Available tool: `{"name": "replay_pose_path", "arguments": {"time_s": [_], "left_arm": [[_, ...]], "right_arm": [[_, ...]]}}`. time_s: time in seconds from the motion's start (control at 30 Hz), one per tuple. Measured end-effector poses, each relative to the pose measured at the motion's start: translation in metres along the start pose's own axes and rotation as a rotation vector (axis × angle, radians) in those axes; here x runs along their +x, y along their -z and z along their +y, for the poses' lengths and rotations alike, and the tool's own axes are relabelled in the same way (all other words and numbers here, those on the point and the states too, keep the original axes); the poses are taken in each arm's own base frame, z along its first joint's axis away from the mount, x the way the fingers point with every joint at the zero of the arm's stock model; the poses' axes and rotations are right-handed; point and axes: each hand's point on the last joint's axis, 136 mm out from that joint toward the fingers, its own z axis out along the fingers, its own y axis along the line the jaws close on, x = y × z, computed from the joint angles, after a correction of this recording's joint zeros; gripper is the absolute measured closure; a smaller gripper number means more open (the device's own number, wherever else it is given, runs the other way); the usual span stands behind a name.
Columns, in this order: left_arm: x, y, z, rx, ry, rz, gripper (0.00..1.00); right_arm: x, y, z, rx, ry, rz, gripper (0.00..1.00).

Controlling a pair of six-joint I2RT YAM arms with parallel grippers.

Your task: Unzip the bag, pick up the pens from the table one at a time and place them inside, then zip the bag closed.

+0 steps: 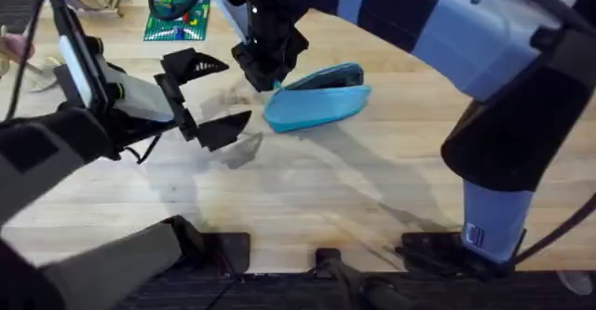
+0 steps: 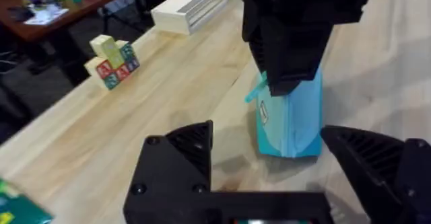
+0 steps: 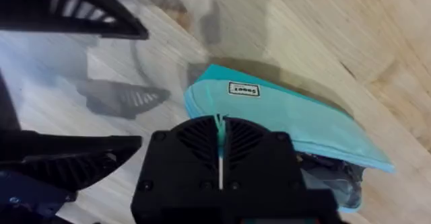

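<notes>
Near the middle of the table (image 1: 307,189), slightly toward the far side, lies the light blue pencil pouch (image 1: 318,103), long axis running left to right. Its right end gapes: the right wrist view shows a dark opening there (image 3: 330,177), so the zipper is at least partly undone.

Right gripper (image 1: 270,66) reaches across from the right and sits on the pouch's left end. Right wrist view: both black fingers pressed together on a thin teal tab (image 3: 219,126), apparently the zipper pull, right at the pouch's top seam. Same view picks up a small white label (image 3: 243,89) on the pouch side; the overhead does not resolve it.

Left gripper (image 1: 207,96) hovers just left of the pouch, fingers spread wide, nothing between them. Overhead shows 1 finger (image 1: 194,64) on the far side and 1 on the near side. Left wrist view looks along the pouch from its left end, with the right gripper (image 2: 286,83) clamped on top.

Left wrist view adds alphabet blocks (image 2: 111,62) stacked near the table edge and a white slatted rack (image 2: 192,9). Overhead shows a green building-brick baseplate (image 1: 175,17) at the far left of the table.

Pens: cannot make out any on the table or in the opening.
</notes>
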Motion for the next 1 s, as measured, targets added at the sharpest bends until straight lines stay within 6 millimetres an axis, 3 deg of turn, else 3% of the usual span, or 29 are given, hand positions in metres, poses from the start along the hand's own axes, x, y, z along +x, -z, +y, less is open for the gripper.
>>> {"name": "replay_pose_path", "arguments": {"time_s": [0.43,1.0], "left_arm": [[0.037,-0.022,-0.011,0.12,0.212,-0.102,0.01],[0.03,-0.048,-0.031,0.244,0.175,-0.126,0.008]], "right_arm": [[0.0,0.0,0.0,0.0,0.0,-0.001,0.97],[0.0,0.0,0.0,0.0,0.0,-0.001,0.97]]}}
